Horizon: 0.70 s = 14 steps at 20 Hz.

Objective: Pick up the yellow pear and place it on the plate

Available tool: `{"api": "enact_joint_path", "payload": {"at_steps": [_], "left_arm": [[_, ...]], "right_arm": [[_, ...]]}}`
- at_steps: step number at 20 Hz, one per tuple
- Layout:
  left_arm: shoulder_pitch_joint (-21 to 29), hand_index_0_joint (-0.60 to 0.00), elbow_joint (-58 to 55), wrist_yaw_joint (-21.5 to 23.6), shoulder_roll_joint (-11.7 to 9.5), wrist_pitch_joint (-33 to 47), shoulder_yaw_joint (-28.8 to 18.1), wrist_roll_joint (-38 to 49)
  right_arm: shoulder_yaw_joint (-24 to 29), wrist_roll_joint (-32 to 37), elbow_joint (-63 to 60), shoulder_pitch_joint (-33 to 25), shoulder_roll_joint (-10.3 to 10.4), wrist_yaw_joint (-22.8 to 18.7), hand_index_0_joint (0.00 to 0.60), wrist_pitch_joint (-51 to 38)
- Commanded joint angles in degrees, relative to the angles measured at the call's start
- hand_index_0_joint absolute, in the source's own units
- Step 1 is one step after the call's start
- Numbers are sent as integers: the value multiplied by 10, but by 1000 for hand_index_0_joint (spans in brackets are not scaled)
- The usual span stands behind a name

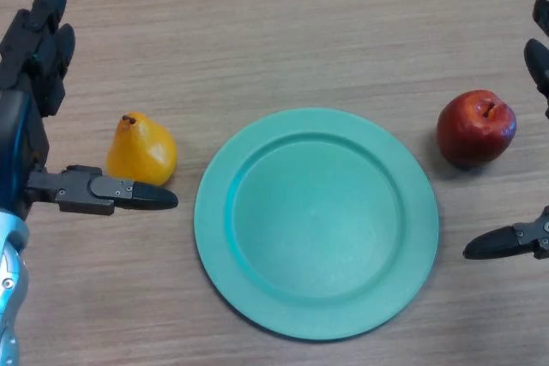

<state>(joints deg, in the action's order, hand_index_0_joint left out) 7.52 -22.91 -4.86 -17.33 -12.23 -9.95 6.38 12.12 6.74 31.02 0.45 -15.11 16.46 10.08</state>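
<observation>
The yellow pear [141, 150] sits on the wooden table [283, 32], just left of the green plate [316, 222] and not on it. The left hand [34, 83] stands beside the pear with its fingers spread wide — the thumb [120, 192] reaches out under the fruit's near side, the fingers point up the table, nothing held. A red apple [476, 128] lies right of the plate. The right hand [527, 237] shows at the right edge — its fingers are likewise apart and empty.
</observation>
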Motion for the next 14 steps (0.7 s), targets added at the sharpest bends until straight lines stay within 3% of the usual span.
{"api": "enact_joint_path", "payload": {"at_steps": [1,10,14], "left_arm": [[18,0,-29,3,-25,94,-37,-16],[27,0,43,5,-28,134,-30,-35],[60,0,152,18,-39,210,-26,-47]], "right_arm": [[23,-12,35,-13,-21,-2,0,-73],[23,-22,43,-3,-16,-4,0,-79],[35,-19,51,5,-14,-2,0,-83]]}}
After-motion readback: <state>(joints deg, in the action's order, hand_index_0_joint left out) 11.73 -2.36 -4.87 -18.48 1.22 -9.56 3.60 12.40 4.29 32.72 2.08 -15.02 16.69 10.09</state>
